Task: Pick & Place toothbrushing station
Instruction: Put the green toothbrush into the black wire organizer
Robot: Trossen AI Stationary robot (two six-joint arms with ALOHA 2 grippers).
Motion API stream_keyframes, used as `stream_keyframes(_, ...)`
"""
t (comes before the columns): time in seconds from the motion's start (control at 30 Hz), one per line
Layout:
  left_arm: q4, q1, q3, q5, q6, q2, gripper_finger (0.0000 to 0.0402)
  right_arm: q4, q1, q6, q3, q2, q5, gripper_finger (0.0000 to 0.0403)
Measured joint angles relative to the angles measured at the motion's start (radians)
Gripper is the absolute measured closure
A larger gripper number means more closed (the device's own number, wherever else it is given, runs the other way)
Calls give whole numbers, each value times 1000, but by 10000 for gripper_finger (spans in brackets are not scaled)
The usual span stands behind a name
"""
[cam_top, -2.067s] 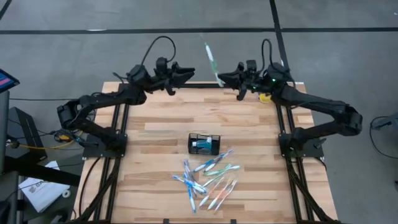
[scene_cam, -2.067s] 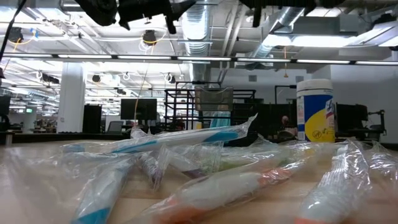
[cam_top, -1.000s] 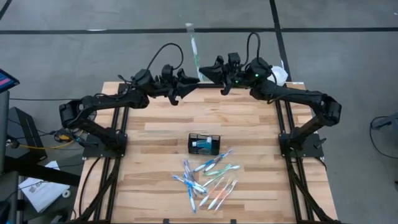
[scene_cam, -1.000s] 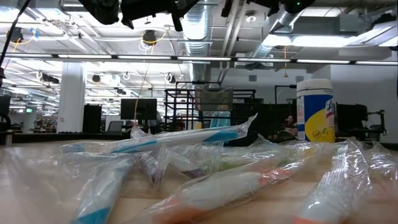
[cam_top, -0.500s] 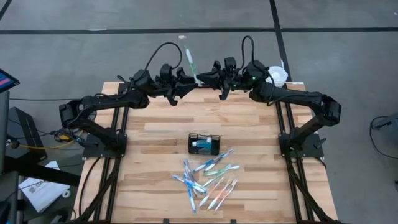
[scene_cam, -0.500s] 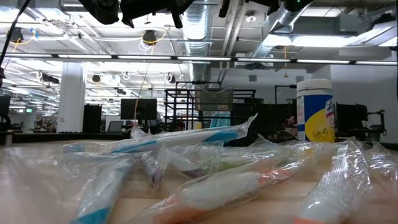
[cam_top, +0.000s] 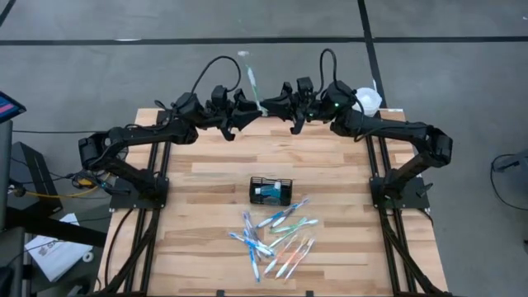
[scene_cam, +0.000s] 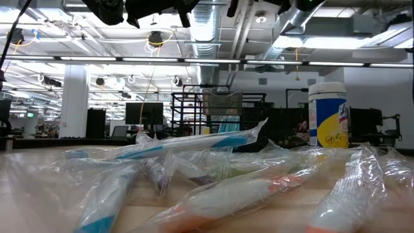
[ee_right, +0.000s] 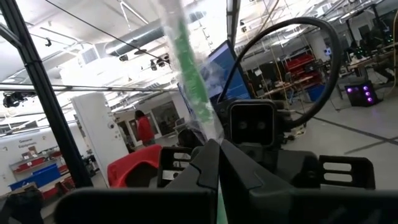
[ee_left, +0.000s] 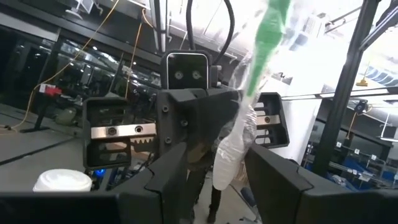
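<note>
A wrapped toothbrush with a green handle stands up above the table's far edge, and my right gripper is shut on it. My left gripper faces it, open. In the left wrist view the wrapper's white lower end hangs between my left gripper's two fingers; no touch shows. The toothbrushing station, a black mesh caddy, rests on its base mid-table. A pile of wrapped toothbrushes lies in front of it. My right gripper pinches the wrapped toothbrush between its two fingers on the lower part of the wrapper. The fingers come from the table's right, slanting a little upward. The toothbrush rises tilted above them, clear of the table.
A white tub with a yellow and blue label stands at the far right corner. The toothbrush pile fills the near part of the table. Bare wood lies between the arms and the caddy.
The toothbrush in my right gripper has tipped slightly, so its free upper end sits a little nearer the table's far edge. Both grippers stay close together, with fingers unchanged.
</note>
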Motion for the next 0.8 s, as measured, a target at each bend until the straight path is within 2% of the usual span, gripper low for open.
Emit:
stream_keyframes(0.27,20,0,0,22,-2,0,247,17,5,12,0,7,-22,403)
stream_keyframes(0.47,20,0,1,44,-13,0,247,137,5,96,18,83,-50,403)
stream_keyframes(0.7,3,13,2,51,-25,-1,250,98,10,67,111,117,-60,403)
stream_keyframes(0.8,0,20,2,52,-24,0,274,39,5,44,135,109,-80,403)
